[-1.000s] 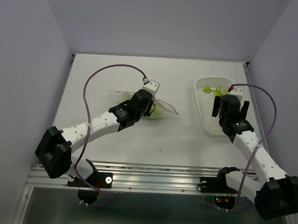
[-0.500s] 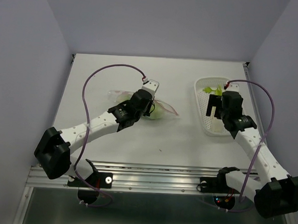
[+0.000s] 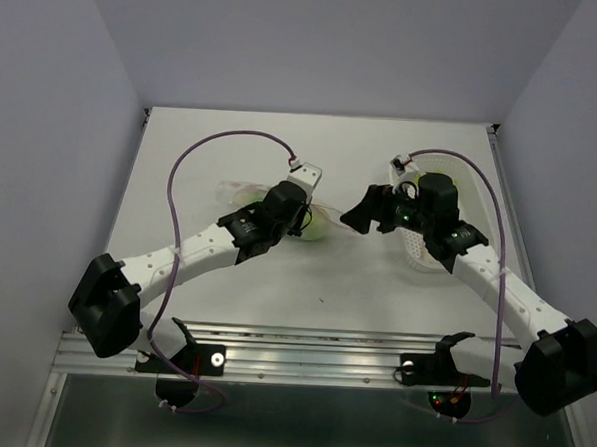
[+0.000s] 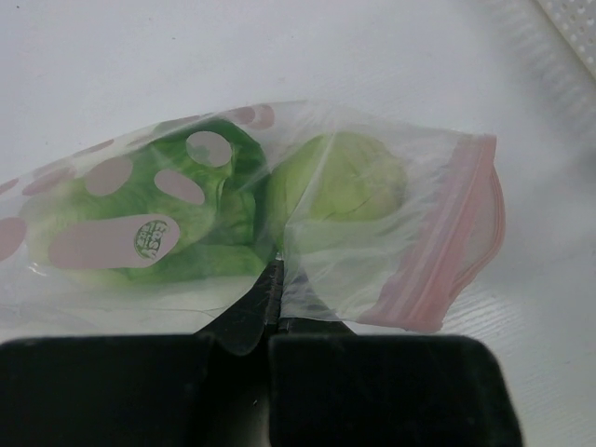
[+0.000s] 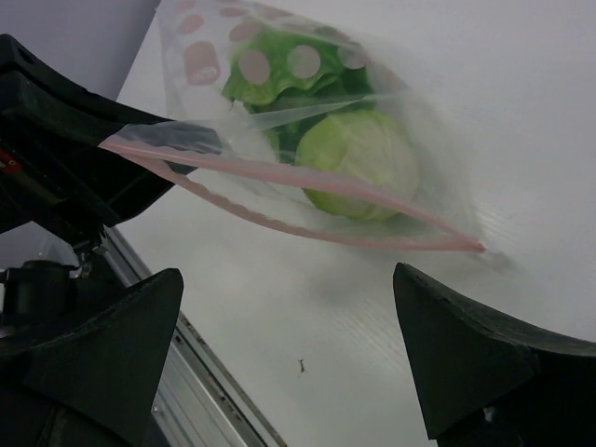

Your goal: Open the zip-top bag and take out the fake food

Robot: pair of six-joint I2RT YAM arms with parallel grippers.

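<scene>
A clear zip-top bag (image 4: 372,233) lies mid-tabletop (image 3: 326,280), with green fake food (image 4: 340,182) inside. The left end effector (image 4: 270,321) pinches its plastic; the right end effector (image 5: 289,349) gapes wide near its parted pink zipper.

The left gripper (image 4: 271,321) fills the bottom of the view, its two black fingers (image 4: 102,391) pressed together with a thin fold of the zip-top bag (image 4: 372,251) pinched between their tips. The bag rests on the white surface (image 4: 186,56) with its pinched side held up by the fingers, clear and crinkled, with pink oval markings and a small round printed stamp on its left part. Its pink zipper strip (image 4: 456,242) curves down the right-hand end, where the mouth gapes slightly. Inside, a pale green lettuce-like ball (image 4: 345,177) sits towards the zipper end, touching a darker green leafy piece (image 4: 233,214) to its left. A sliver of white perforated basket (image 4: 573,19) shows at the top right.
</scene>
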